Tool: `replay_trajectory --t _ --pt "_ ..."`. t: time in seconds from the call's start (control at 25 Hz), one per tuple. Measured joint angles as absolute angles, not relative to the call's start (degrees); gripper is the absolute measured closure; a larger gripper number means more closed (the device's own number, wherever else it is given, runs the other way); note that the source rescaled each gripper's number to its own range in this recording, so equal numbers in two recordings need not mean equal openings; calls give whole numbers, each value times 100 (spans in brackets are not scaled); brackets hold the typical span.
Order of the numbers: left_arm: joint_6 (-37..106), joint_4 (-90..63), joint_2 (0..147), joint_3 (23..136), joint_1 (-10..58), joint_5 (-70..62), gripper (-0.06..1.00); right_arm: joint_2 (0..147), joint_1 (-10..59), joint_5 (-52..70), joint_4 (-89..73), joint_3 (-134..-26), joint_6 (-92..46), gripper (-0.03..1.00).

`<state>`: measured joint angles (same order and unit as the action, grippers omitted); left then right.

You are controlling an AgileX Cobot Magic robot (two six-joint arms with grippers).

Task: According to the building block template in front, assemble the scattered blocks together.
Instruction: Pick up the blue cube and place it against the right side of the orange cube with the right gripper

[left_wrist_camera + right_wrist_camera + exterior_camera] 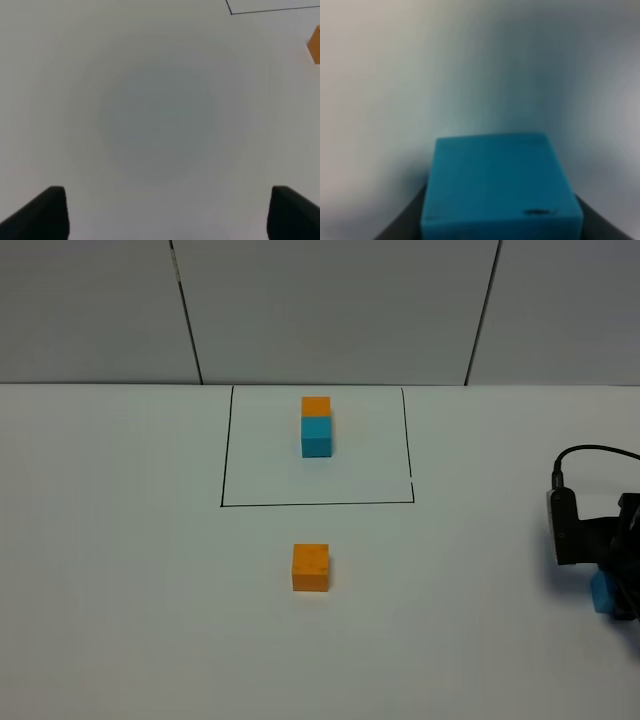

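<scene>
The building block template, an orange cube joined to a teal cube, sits inside a thin black drawn rectangle at the back middle of the table. One scattered block, the loose orange cube, lies in front of the rectangle; its edge also shows in the left wrist view. The loose teal-blue cube is at the far right edge, between the fingers of my right gripper, which is shut on it. My left gripper is open over bare table, out of the high view.
The table is plain white with a grey panelled wall behind it. A black cable loops above the right arm. A corner of the drawn rectangle shows in the left wrist view.
</scene>
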<state>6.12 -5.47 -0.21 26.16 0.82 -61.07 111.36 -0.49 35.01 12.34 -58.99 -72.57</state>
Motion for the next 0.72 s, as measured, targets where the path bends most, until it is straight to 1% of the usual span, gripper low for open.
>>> replay_trajectory --t 0.2,0.32,0.52,0.72 --pt "612 -547 -21 2616 82 -6107 15 11207 359 4267 1208 -6373 -7214 95" --pt "612 -547 -21 2616 82 -6107 15 11207 679 4681 1186 -6811 -6834 95" --pt "612 -547 -21 2616 82 -6107 15 11207 1234 4886 1022 -7356 -5904 95" --pt "612 -547 -21 2616 82 -6107 15 11225 1683 5034 832 -7707 -5552 95"
